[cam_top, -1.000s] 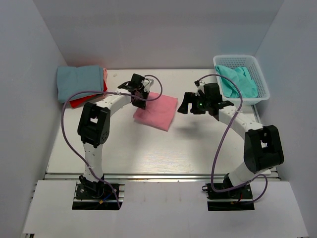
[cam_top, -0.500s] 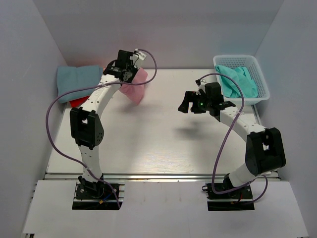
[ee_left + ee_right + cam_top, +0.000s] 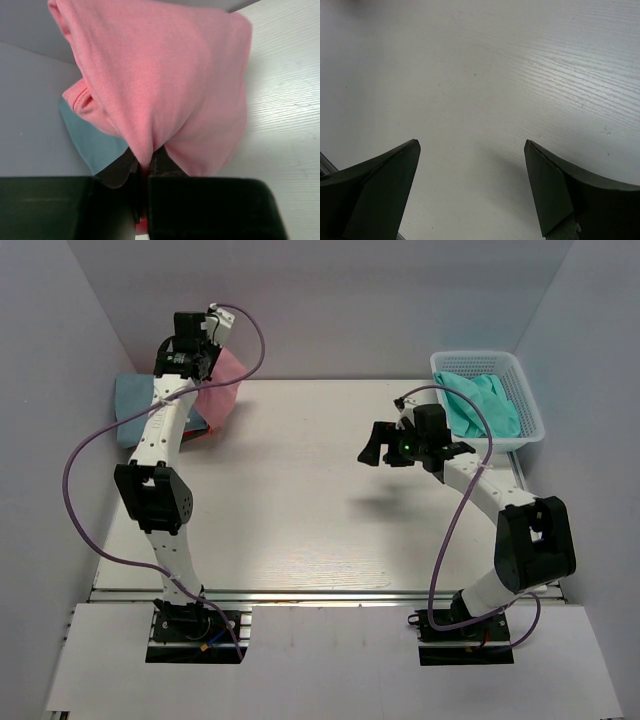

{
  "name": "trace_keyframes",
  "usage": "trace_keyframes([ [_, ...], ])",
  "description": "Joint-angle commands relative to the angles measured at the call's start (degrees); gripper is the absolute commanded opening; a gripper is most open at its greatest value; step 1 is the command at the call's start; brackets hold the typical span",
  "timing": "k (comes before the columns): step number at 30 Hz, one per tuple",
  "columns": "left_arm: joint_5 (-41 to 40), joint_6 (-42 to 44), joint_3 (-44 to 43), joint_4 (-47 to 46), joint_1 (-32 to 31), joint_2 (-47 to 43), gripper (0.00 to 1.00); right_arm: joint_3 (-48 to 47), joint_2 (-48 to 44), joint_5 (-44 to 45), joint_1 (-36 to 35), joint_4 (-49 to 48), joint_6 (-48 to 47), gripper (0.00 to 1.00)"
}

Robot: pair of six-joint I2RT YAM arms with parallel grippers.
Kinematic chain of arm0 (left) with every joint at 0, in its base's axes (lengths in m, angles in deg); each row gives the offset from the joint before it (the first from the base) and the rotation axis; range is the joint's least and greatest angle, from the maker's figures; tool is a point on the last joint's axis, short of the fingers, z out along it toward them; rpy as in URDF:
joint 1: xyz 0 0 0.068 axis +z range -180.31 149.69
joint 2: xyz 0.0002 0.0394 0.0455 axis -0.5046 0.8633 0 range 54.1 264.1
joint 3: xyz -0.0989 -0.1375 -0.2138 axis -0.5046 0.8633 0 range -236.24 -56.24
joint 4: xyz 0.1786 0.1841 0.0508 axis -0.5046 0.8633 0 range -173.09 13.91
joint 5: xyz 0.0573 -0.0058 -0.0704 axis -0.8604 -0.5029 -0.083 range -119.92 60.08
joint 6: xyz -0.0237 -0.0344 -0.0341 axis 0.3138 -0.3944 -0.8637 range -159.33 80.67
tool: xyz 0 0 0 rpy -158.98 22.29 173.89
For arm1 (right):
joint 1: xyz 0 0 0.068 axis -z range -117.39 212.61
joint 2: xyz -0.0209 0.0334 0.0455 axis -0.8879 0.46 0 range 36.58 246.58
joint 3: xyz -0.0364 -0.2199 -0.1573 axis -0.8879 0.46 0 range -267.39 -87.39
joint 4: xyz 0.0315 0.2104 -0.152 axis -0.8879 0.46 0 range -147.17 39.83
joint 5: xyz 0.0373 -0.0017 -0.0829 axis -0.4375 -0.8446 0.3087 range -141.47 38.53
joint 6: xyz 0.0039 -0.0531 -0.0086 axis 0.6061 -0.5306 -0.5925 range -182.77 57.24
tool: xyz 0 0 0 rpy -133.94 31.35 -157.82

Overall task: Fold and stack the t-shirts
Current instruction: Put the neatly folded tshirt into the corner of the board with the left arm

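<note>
My left gripper (image 3: 198,368) is raised at the back left, shut on a fold of the salmon pink t-shirt (image 3: 222,388), which hangs bunched below it. In the left wrist view the pink t-shirt (image 3: 160,75) fills the frame above the pinching jaws of the left gripper (image 3: 145,160). The dusty blue t-shirt (image 3: 130,400) lies folded under and left of it; the blue t-shirt (image 3: 95,145) shows behind the pink one. A sliver of red t-shirt (image 3: 141,227) peeks between the fingers. My right gripper (image 3: 375,447) hovers open over bare table, with nothing in the right gripper (image 3: 472,145).
A white lattice basket (image 3: 528,405) stands at the back right with a turquoise green t-shirt (image 3: 480,405) in it. Grey walls close in the back and both sides. The white table (image 3: 300,510) lies between the arms.
The left arm has lifted the pink t-shirt off the table middle and swung it up and left, over the blue and red stack. The right arm has stayed put.
</note>
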State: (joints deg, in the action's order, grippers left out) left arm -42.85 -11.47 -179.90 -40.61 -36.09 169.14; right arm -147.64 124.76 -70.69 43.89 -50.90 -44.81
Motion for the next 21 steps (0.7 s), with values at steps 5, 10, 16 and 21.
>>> trace_keyframes([
  [5, 1.67, -1.39, -2.63, -2.49, 7.44, 0.08, 0.00, -5.40, 2.43, -2.83, 0.09, -0.81, 0.94, 0.90],
  [10, 5.80, -4.38, -4.23, -1.61, 10.96, 2.55, 0.00, -7.51, 3.92, -2.93, 0.09, -0.02, 1.03, 0.90],
  [16, 8.36, -5.62, -4.93, -2.75, 15.09, 8.16, 0.00, -10.32, 6.03, -3.10, 0.35, 1.38, 1.03, 0.90],
  [21, 7.83, -9.04, -9.14, -1.53, 18.26, 13.09, 0.00, -11.38, 6.83, -2.58, 0.18, 1.38, 1.12, 0.90],
])
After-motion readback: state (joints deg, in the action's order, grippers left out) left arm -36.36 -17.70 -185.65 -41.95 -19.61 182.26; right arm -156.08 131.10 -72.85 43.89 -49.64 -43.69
